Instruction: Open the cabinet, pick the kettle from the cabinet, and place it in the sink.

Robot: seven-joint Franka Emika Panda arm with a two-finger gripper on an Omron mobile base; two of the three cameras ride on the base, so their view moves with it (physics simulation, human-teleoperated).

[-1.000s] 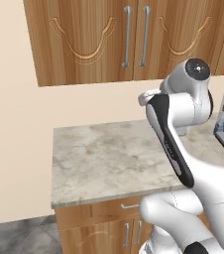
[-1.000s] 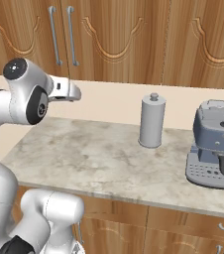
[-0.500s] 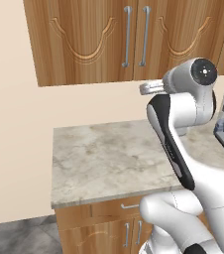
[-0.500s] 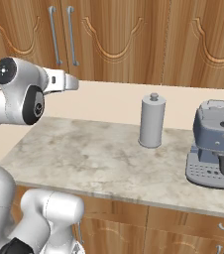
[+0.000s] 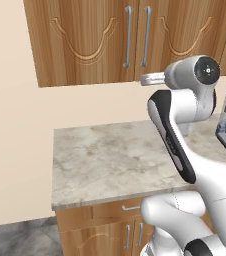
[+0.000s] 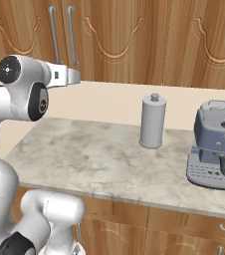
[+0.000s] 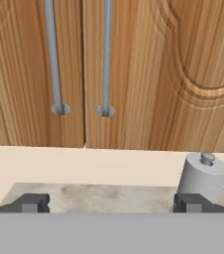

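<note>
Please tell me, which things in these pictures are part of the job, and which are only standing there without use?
Part of the job:
- cabinet, both doors closed
- its two bar handles
- hand, open, holding nothing, aimed at the doors

Only standing there:
- grey canister on the counter
- coffee machine on the counter
- lower cabinets

cabinet (image 6: 109, 40) above the counter (image 6: 99, 159), canister (image 6: 152, 122) on it — coffee machine (image 6: 216, 152) to its right
</note>
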